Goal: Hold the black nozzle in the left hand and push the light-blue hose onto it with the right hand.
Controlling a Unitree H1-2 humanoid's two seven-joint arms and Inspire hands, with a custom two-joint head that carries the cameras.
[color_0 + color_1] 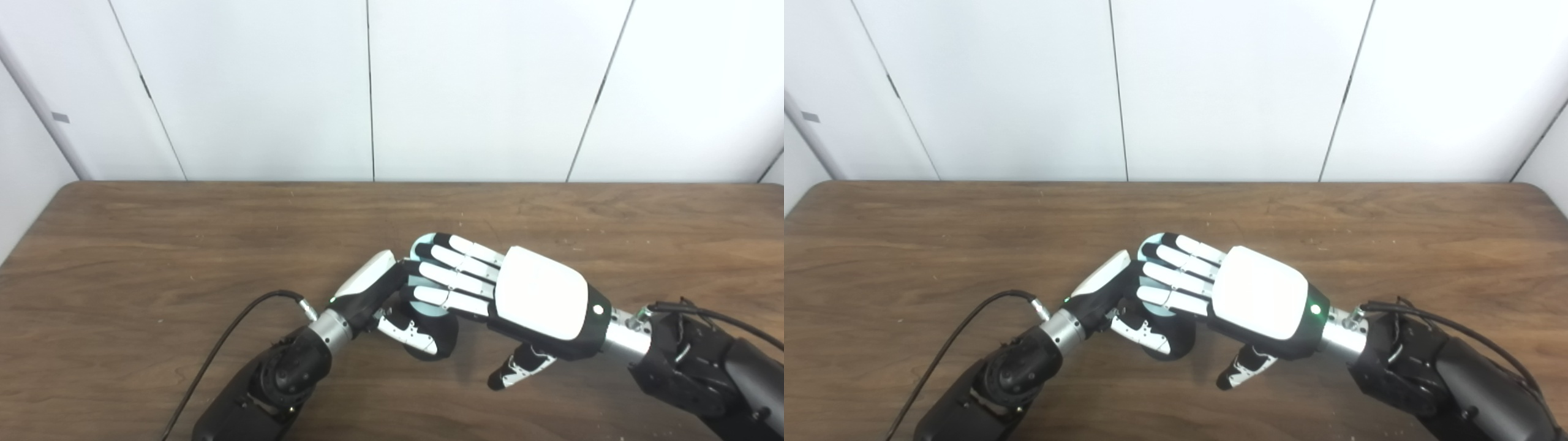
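Wooden table (153,245), two hands, one light-blue hose (422,293)

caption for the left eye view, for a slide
Both hands meet mid-table: left hand around the black nozzle, right hand laid over the light-blue hose.

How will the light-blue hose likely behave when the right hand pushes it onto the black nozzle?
Probably bendy: the light-blue hose shows as a curved arc beside the right hand's fingers, so it may buckle. The rounded black nozzle, held by the left hand, could roll if released.
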